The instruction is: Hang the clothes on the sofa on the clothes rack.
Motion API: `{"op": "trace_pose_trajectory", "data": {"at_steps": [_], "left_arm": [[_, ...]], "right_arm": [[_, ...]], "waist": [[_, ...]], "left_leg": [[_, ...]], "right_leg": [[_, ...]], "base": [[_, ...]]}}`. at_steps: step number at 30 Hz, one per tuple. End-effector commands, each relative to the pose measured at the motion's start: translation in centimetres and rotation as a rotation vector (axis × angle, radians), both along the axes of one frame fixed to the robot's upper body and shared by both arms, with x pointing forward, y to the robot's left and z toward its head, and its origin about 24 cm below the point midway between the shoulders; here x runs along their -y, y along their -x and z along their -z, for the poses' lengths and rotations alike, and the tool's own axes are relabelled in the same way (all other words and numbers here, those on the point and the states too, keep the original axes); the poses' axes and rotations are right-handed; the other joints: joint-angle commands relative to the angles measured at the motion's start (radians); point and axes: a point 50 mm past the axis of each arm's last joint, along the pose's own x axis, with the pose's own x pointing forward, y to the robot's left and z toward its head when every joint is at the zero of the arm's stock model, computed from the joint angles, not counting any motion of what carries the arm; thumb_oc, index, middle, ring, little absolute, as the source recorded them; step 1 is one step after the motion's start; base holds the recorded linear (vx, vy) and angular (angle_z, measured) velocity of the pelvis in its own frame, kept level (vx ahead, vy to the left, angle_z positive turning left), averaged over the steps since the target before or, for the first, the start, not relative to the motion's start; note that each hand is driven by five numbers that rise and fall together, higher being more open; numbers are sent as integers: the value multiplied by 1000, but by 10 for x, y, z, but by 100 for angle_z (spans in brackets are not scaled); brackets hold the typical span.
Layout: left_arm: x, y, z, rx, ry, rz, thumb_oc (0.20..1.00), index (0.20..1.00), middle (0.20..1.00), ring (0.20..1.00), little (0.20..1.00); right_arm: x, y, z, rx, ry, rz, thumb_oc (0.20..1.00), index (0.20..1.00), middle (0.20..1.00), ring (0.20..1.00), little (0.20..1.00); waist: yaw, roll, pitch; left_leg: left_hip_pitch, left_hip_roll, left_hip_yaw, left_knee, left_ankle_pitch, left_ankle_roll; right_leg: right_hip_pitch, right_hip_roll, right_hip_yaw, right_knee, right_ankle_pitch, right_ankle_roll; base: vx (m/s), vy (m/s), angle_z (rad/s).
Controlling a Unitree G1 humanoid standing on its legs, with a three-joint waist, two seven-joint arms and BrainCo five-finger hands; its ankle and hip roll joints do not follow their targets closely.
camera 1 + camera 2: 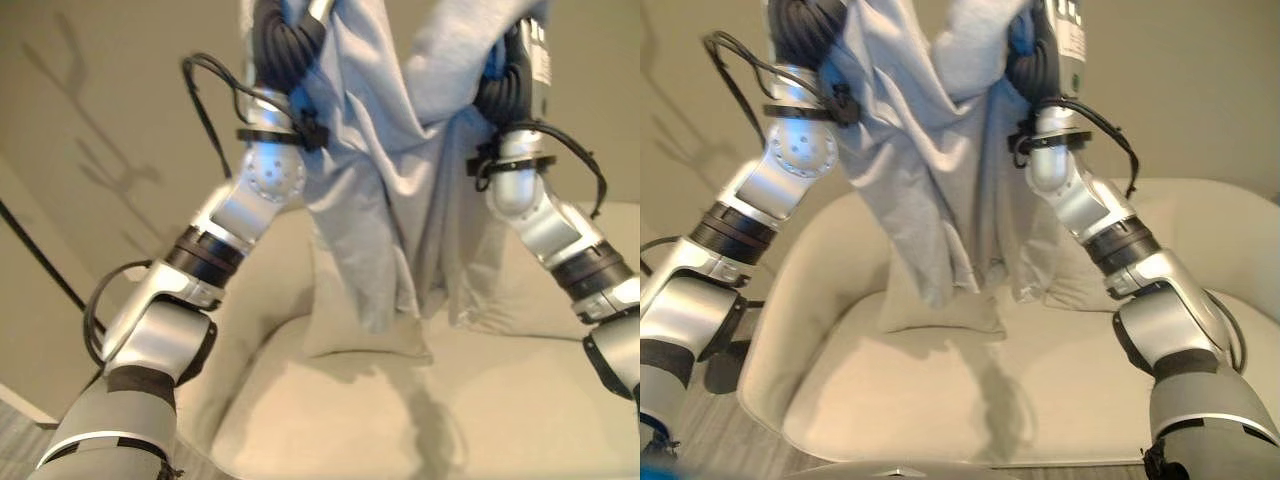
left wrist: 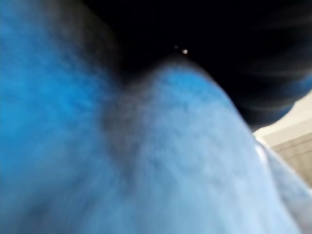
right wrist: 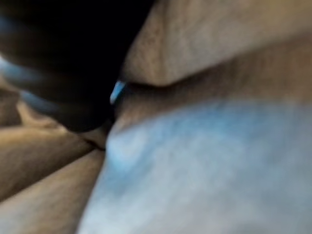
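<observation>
A light, limp grey garment is held up above the sofa, draped over both raised wrists, best taken by its top edge; both robot hands are closed on it.

Setting: home-like living room. Evidence: cream upholstered sofa with rounded back and a matching cushion at its rear edge; plain beige wall behind; grey wood-look floor beside it.
</observation>
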Motion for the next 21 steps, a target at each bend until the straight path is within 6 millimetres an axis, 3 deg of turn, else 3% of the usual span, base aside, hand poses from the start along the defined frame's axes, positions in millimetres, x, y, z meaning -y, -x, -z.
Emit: {"op": "trace_pose_trajectory", "data": {"at_steps": [1, 2, 3, 4, 5, 8, 9, 10, 12, 13, 14, 16, 17, 21], "left_arm": [[-1, 12, -30, 132, 36, 8, 200, 200, 200, 200, 200], [-3, 11, -28, 123, 42, 11, 200, 200, 200, 200, 200], [-3, 11, -27, 121, 40, 11, 200, 200, 200, 200, 200], [-4, 12, -27, 133, 44, 3, 200, 200, 200, 200, 200], [-5, 24, -28, 194, 19, 3, 200, 200, 200, 200, 200], [1, 20, -17, 149, -32, 13, 200, 200, 200, 200, 200], [1, 20, -18, 150, -33, 14, 200, 200, 200, 200, 200], [-1, 14, -12, 97, -59, -1, 200, 200, 200, 200, 200], [-5, 11, -7, 61, -46, 0, 200, 200, 200, 200, 200], [-5, 11, -7, 62, -45, 0, 200, 200, 200, 200, 200], [-6, 10, -1, 38, -22, 13, 200, 200, 200, 200, 200], [-5, 9, 0, 32, -11, 16, 200, 200, 200, 200, 200], [-6, 4, 1, 9, -44, -16, 200, 200, 200, 200, 200], [-12, 4, 2, 8, -51, -29, 200, 200, 200, 200, 200]], "right_arm": [[4, 6, -19, 98, 21, 22, 200, 200, 200, 200, 200], [4, 6, -14, 85, -1, 20, 200, 200, 200, 200, 200], [4, 6, -13, 83, -3, 20, 200, 200, 200, 200, 200], [5, 7, -12, 93, -4, 27, 200, 200, 200, 200, 200], [9, 11, -10, 109, -38, 40, 200, 200, 200, 200, 200], [13, 10, -3, 90, -52, 54, 200, 200, 200, 200, 200], [13, 10, -3, 91, -52, 54, 200, 200, 200, 200, 200], [11, 9, -3, 80, -49, 42, 200, 200, 200, 200, 200], [10, 8, -2, 59, -33, 40, 200, 200, 200, 200, 200], [10, 8, -2, 60, -32, 40, 200, 200, 200, 200, 200], [11, 6, 1, 47, 9, 55, 200, 200, 200, 200, 200], [13, 5, -1, 46, 0, 66, 200, 200, 200, 200, 200], [12, 4, -2, 44, 1, 62, 200, 200, 200, 200, 200], [13, 7, -6, 60, 10, 59, 200, 200, 200, 200, 200]], "waist": [[45, -44, -45], [42, -59, -33], [49, -63, -39], [56, -74, -18], [66, -78, 17], [63, -87, 28], [64, -90, 28], [78, -77, 28], [87, -71, 24], [87, -70, 22], [95, -80, 23], [100, -86, 20], [99, -94, 10], [99, -85, -12]], "left_leg": [[23, -23, 1, -94, -18, -13], [27, -50, 11, -107, -40, 0], [32, -51, 22, -108, -48, 2], [36, -72, 45, -106, -70, 18], [31, -119, 76, -104, -79, 53], [23, -197, 69, -161, -36, 100], [22, -199, 70, -165, -30, 99], [15, -233, 70, -188, -4, 127], [12, -268, 72, -213, 29, 147], [7, -268, 71, -214, 35, 147], [-1, -304, 87, -217, 48, 156], [2, -320, 87, -218, 49, 150], [-2, -338, 92, -220, 51, 148], [-5, -341, 92, -221, 49, 138]], "right_leg": [[38, -170, 42, -41, 39, 115], [-3, -199, 52, -41, 141, 115], [-3, -200, 58, -49, 140, 115], [-37, -226, 37, -55, 224, 115], [-66, -222, 3, -54, 244, 115], [-77, -95, 101, 39, 76, 82], [-86, -96, 105, 48, 74, 80], [-63, -10, 79, 118, -46, 39], [-63, 76, 52, 206, -135, 0], [-69, 75, 53, 208, -132, -1], [-39, 147, 35, 214, -180, -31], [-11, 162, 31, 173, -190, -39], [28, 176, 57, 95, -186, -52], [85, 183, 70, -58, -132, -38]], "base": [[-158, 586, 18], [-121, 390, 22], [-174, 340, 7], [-278, 530, -24], [-359, 696, -41], [-193, 481, -9], [-194, 366, 42], [-194, 302, 51], [-153, 256, 3], [-111, 137, 20], [-85, 69, 27], [-73, 37, -13], [-52, -10, -17], [-7, -51, -29]]}}
